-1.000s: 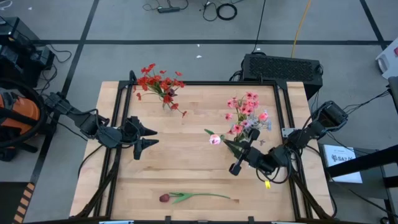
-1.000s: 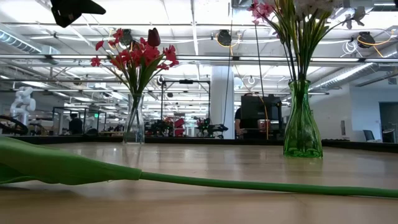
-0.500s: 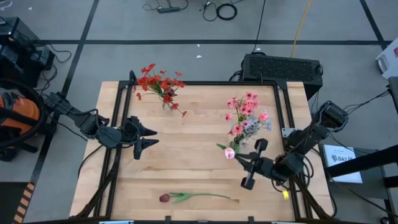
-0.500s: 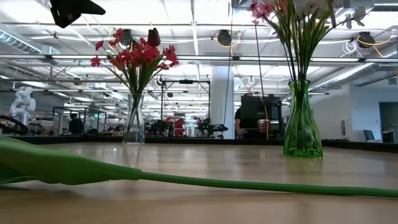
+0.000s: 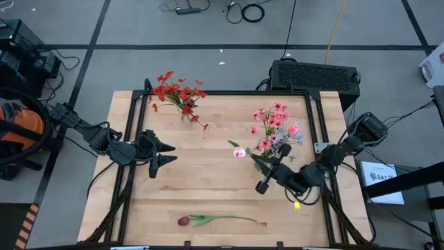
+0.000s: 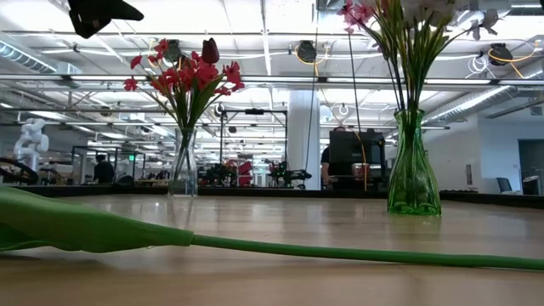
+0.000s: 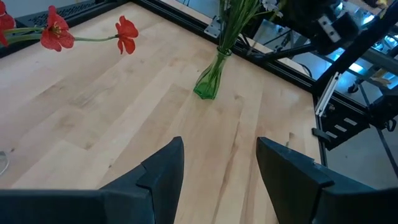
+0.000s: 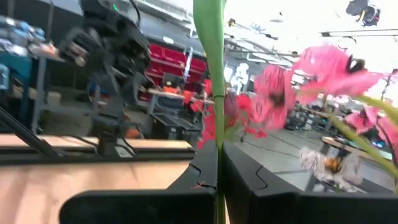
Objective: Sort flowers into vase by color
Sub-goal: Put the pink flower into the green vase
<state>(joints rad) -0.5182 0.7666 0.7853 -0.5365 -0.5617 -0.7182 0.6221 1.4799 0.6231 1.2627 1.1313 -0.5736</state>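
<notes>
A clear vase (image 5: 186, 111) of bright red flowers (image 5: 175, 90) stands at the far left of the table. A green vase (image 6: 414, 170) of pink flowers (image 5: 274, 121) stands at the far right. My right gripper (image 5: 267, 169) hovers just near of the green vase, shut on a pink flower (image 5: 239, 153) with a green stem. A dark red tulip (image 5: 184, 221) lies flat near the front edge, its stem (image 6: 357, 253) along the wood. My left gripper (image 5: 164, 153) hangs open over the table's left part, holding nothing. My right gripper pinches the pink flower's green stem (image 8: 218, 163) between its two shut fingers. The fingers come roughly level from the table's right and lie across the stem. The flower is lifted clear of the table, its blossom (image 5: 239, 153) out past the fingertips toward the table's left.
A black frame (image 5: 208, 92) runs around the wooden table top (image 5: 208, 187). A dark box (image 5: 316, 75) sits behind the far right corner. Bare wood lies between the two vases and in the table's middle.
My right gripper swung with the pink flower toward the table's near right corner, then came back toward the left and far side to about where it began, staying shut on the stem.
</notes>
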